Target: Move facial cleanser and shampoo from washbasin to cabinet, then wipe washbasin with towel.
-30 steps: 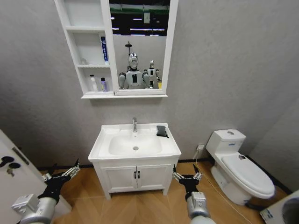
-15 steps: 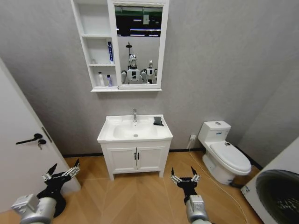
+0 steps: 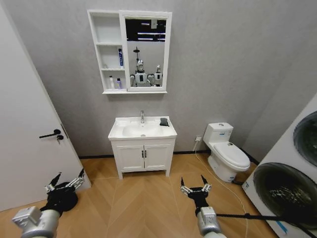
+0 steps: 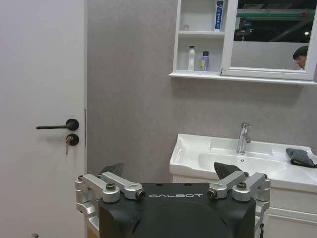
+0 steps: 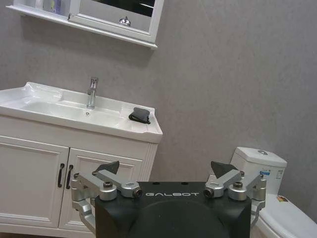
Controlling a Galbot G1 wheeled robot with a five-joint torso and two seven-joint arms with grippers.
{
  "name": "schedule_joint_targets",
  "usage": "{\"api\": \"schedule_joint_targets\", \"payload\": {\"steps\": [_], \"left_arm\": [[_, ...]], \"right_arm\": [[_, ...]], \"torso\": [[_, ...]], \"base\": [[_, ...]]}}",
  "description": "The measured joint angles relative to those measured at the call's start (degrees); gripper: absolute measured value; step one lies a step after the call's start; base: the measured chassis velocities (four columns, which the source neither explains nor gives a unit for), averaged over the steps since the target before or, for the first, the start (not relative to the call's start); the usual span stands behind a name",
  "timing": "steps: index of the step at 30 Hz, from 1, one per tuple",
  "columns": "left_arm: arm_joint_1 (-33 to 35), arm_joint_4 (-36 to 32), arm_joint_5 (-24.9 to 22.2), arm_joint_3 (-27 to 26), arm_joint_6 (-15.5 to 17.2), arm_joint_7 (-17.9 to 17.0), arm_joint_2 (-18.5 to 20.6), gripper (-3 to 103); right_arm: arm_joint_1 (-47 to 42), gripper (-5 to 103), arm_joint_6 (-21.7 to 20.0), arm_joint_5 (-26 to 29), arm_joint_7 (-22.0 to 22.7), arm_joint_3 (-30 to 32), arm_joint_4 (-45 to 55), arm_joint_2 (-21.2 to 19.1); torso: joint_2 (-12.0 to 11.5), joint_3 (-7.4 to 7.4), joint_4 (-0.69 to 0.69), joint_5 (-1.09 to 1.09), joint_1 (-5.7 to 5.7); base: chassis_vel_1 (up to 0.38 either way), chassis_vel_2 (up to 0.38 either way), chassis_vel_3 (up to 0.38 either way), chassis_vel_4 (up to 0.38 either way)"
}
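Both the left gripper [image 3: 64, 185] and right gripper [image 3: 194, 188] hang spread wide and empty, well back from the washbasin [image 3: 142, 130], whose far right corner holds the folded towel [image 3: 164, 121], bottles [image 3: 115, 83] shelved in the cabinet [image 3: 110, 52].

Even, bright indoor light; sharp focus, wide-angle bending at edges.

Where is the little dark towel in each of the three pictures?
Head view: the towel lies on the back right corner of the washbasin, beside the tap.
Left wrist view: the towel is at the picture's right edge, on the basin rim.
Right wrist view: the towel is near the middle.
Shared landmark: the chrome tap.
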Motion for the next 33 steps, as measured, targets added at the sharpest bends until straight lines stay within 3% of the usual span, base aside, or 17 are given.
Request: {"api": "schedule_joint_targets", "payload": {"steps": [14, 21, 33], "left_arm": [[0.02, 0.00, 0.00, -0.02, 0.00, 0.01, 0.00, 100], [0.02, 0.00, 0.00, -0.02, 0.00, 0.01, 0.00, 100], [0.02, 0.00, 0.00, -0.02, 0.00, 0.01, 0.00, 100]], "right_arm": [[0.01, 100, 0.14, -0.30, -0.10, -0.26, -0.51, 1.27], [0.31, 100, 0.34, 0.09, -0.11, 0.28, -0.49, -0.69], [0.53, 100, 1.18, 0.68, -0.95, 0.11, -0.58, -0.16]], "torso": [[0.03, -0.03, 0.01, 0.03, -0.07], [0.03, -0.02, 0.03, 0.03, -0.06], [0.03, -0.02, 0.01, 0.03, -0.06]], "base": [[-0.010, 0.019, 0.019, -0.010], [0.018, 0.022, 0.020, 0.011], [0.000, 0.000, 0.000, 0.000]]}}
